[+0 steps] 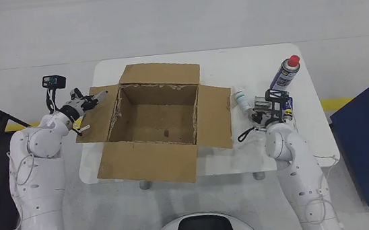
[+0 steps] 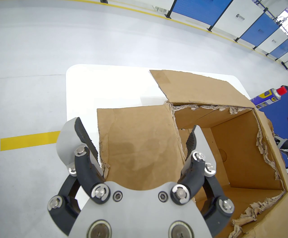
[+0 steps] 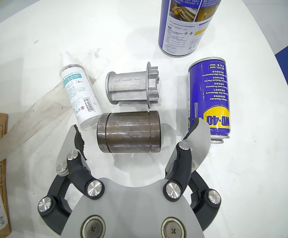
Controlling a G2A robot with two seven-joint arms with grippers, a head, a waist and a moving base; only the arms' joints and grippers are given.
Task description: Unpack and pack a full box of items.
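the cardboard box (image 1: 163, 73) sits open in the middle of the white table (image 1: 233, 62), a little to the left, with all four flaps folded outward and its torn rim and brown floor in plain sight from above. we see the left claw (image 1: 100, 96) at the far left corner of the box, hanging over the left flap (image 1: 98, 120). in the left wrist view that claw (image 2: 136, 125) stands wide, the flap (image 2: 137, 144) lying across the gap between its fingers, and we cannot tell whether it touches the cardboard. the unpacked items lie on the table to the right of the box. the right claw (image 1: 265, 108) hangs over them, just right of the right flap. in the right wrist view that claw (image 3: 136, 126) is spread wide with nothing held, its fingers (image 3: 200, 135) flanking the two ends of a dark steel cylinder (image 3: 128, 133) that lies on its side. just beside the cylinder lies a grey cast metal part (image 3: 132, 86) with a flange. a white bottle (image 3: 78, 94) lies on a strip of clear film (image 3: 45, 101), its base close against one end of the cylinder. a small blue can (image 3: 209, 99) lies on its side near the other end. a tall blue spray can (image 3: 180, 27) stands upright beyond it; from above the spray can (image 1: 283, 74) shows a red cap at the far right of the table.
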